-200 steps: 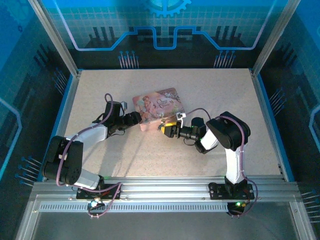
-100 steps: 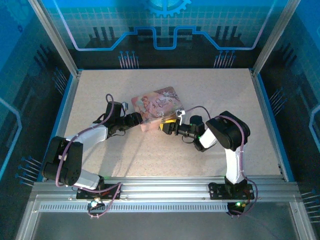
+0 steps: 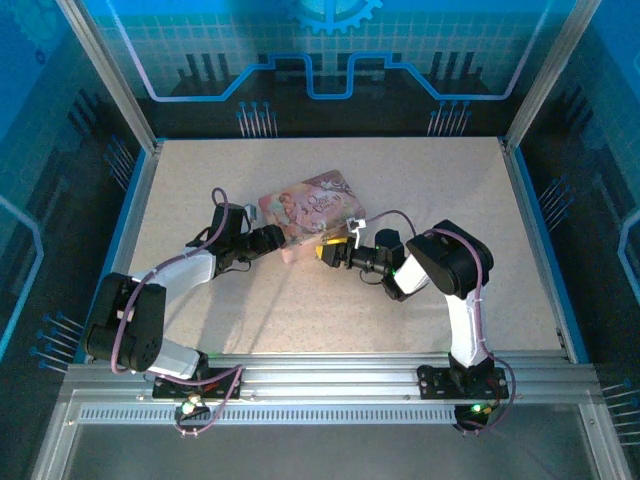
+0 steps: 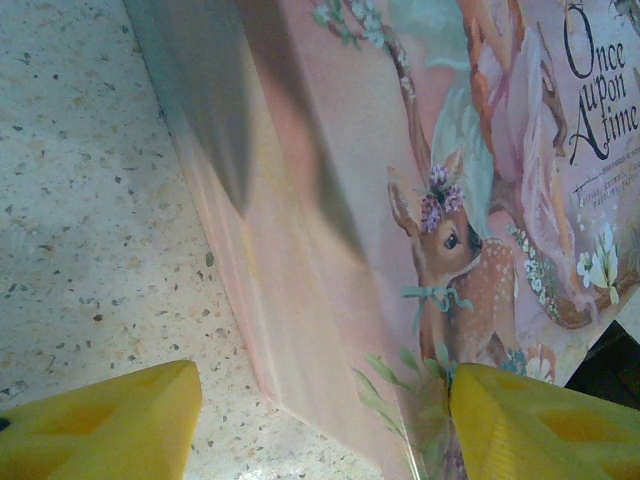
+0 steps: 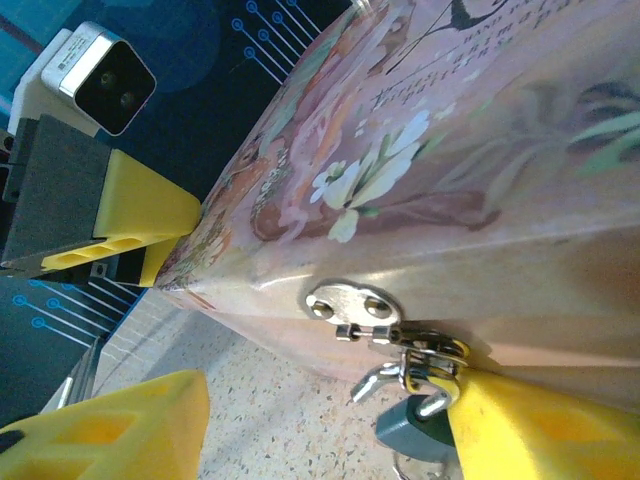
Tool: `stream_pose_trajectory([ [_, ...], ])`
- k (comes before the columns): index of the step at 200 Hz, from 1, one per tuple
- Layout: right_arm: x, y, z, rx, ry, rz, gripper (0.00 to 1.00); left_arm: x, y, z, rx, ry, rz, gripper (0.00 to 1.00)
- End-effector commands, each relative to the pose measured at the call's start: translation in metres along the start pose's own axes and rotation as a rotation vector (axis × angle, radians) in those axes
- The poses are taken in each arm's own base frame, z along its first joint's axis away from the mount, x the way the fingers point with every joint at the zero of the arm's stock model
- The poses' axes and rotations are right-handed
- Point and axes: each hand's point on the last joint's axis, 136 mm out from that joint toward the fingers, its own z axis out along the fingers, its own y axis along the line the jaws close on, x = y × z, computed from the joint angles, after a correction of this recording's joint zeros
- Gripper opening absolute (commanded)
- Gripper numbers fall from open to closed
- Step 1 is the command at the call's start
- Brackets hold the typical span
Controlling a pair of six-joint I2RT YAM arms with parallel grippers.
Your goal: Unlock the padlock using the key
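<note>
Could swing the padlock [image 5: 415,428] aside on its clasp [image 5: 350,305] on closing, hanging off-centre against one finger of the parted right gripper [image 5: 325,405], and could shove the box [image 5: 480,150] away, only straddled at its corner by the parted left gripper [image 4: 320,420]; cannot make out the key.

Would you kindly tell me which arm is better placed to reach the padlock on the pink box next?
Right: the right end effector is open with the padlock hanging from the hasp beside one finger; the left end effector straddles the pink box at another corner.
</note>
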Motion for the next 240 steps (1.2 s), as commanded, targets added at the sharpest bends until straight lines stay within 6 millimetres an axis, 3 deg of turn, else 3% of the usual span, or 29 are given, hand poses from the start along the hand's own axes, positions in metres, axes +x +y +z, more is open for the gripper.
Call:
stream_pose_trajectory([
  [1,0.002,0.013,0.005,-0.059,0.001,-0.03,0.62,0.02,0.014,0.001,-0.052,0.056,-0.025,0.68],
  [240,0.005,-0.001,0.005,-0.018,-0.002,0.016,0.01,0.021,0.015,0.001,-0.06,0.053,-0.025,0.68],
])
